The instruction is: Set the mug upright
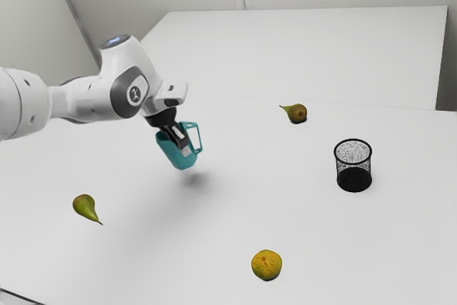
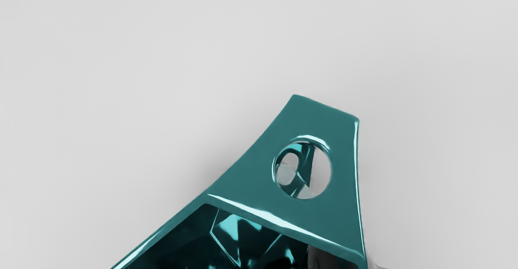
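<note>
Exterior view: the white arm (image 1: pixel 127 92) enters from the left edge of the frame, its wrist angled down toward the centre-left. The black fingers (image 1: pixel 186 151) are closed on the teal mug (image 1: pixel 169 151), gripping its wall. The mug is tilted, clear of the white bench (image 1: pixel 178 262), with a soft shadow on the surface beneath it; its handle (image 1: pixel 200 138) points toward the exterior view's right. Wrist view: the dark, glossy inside of the mug is open toward the hand, with part of one dark finger within it. Beyond the rim is a teal face with a round opening, and more teal is visible through that opening. Other items, all on the bench: green pear (image 1: pixel 84 206) at lower left of the exterior frame, lying on its side, stem toward the lower right; brown-green pear (image 1: pixel 296 113) at upper right of centre, also on its side, stem toward the left; black mesh cup (image 1: pixel 353 176) at right, upright; round yellow fruit (image 1: pixel 267 265) at bottom, right of centre, well apart from the mug.
</note>
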`<action>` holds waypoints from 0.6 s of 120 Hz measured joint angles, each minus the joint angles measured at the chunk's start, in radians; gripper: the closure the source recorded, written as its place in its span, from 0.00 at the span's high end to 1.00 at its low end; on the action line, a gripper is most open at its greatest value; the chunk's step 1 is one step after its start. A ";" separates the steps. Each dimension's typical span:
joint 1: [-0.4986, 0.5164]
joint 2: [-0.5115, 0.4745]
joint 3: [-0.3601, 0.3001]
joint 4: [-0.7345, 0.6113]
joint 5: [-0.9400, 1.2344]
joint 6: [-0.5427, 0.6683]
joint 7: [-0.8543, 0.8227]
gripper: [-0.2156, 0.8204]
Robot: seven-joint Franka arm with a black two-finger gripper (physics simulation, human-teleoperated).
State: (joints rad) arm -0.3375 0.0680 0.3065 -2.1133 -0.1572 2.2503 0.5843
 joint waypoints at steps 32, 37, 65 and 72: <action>0.006 0.055 0.002 0.005 0.075 0.050 -0.058 0.05; 0.006 0.066 0.002 0.004 0.078 0.063 -0.065 0.05; 0.004 0.102 0.002 -0.015 0.075 0.132 -0.098 0.04; 0.004 0.108 0.002 -0.018 0.074 0.146 -0.106 0.04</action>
State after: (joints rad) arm -0.3334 0.1764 0.3084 -2.1312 -0.0831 2.3958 0.4787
